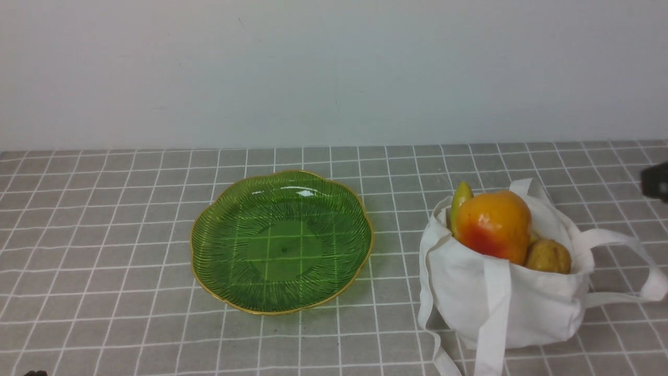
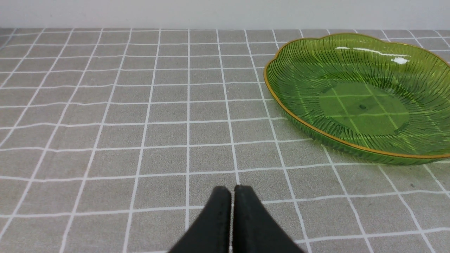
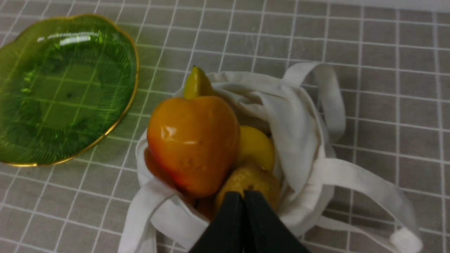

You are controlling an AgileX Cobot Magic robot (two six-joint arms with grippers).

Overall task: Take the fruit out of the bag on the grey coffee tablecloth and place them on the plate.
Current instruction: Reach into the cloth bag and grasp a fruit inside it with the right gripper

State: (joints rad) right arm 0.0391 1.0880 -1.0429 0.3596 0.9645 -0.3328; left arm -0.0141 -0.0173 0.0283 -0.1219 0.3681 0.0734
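Note:
The white cloth bag (image 1: 522, 303) stands on the grey gridded tablecloth (image 1: 104, 235) at the right. In it are the orange-red mango (image 1: 496, 224), the banana's yellow-green tip (image 1: 460, 201) and the small brown fruit (image 1: 548, 256). The right wrist view shows the bag (image 3: 295, 116), mango (image 3: 193, 140), banana (image 3: 197, 86), yellow lemon (image 3: 256, 147) and brown fruit (image 3: 251, 182). The green gold-rimmed plate (image 1: 282, 183) lies empty at centre, also in the left wrist view (image 2: 281, 102). My right gripper (image 3: 243, 194) is shut, empty, above the bag. My left gripper (image 2: 232, 188) is shut, empty, over bare cloth left of the plate.
A pale wall (image 1: 334, 68) runs behind the table's back edge. The bag's long strap handles (image 1: 636, 261) trail onto the cloth to its right and front. A dark part of my right arm (image 1: 657, 181) shows at the right edge.

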